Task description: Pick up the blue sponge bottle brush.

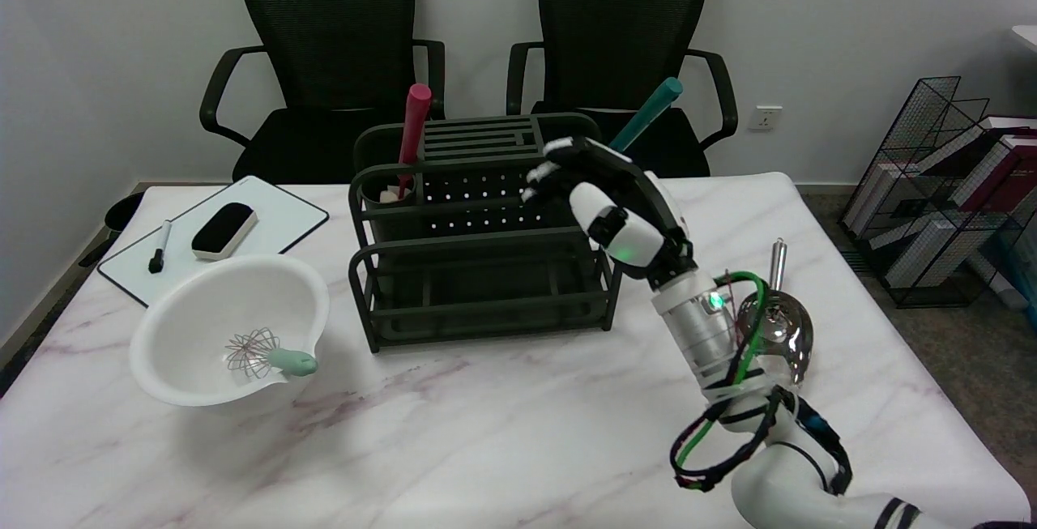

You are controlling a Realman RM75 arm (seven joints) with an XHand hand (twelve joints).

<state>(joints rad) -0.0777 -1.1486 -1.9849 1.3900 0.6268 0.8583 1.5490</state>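
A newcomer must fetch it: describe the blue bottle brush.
Find the dark green rack mid-table. At its right rear corner a teal-blue handle sticks up, leaning right, just behind the robot hand. The only other upright handle, in the left cup, is red.

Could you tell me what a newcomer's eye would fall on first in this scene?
Probably the right hand, raised at the right end of the dark green rack mid-table, near the teal handle slanting up there. Next, the red handle standing in the rack's left cup.
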